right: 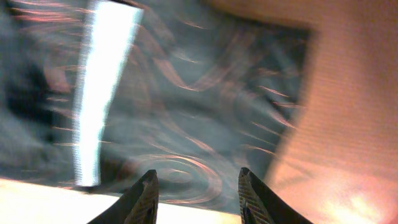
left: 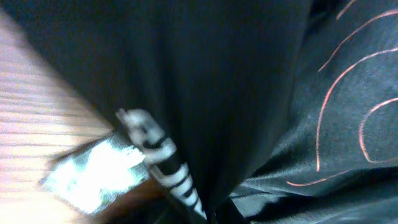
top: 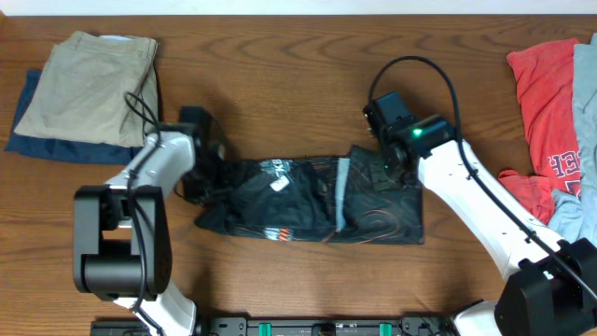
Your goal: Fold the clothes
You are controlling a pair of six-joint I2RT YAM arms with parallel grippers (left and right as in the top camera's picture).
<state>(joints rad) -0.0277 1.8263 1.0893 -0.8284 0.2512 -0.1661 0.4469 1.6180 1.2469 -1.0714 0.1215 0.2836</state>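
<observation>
the wooden counter (top: 298, 65) carries everything. the jersey (top: 298, 201) lies at its middle, folded into a long band running left to right, black with thin orange lines. a heap (top: 543, 98) of red and pale blue clothes sits at the right edge, well apart from it. a folded khaki garment (top: 89, 89) lies on a navy garment (top: 28, 131) at the far left corner. the left gripper (top: 198, 180) is at the jersey's left end, black cloth filling its camera; it is clenched. the right gripper (right: 198, 190) hangs over the jersey's right part, fingers (right: 144, 196) spread, grasping nothing. a pale stripe (top: 342, 191) crosses the jersey right of its middle.
</observation>
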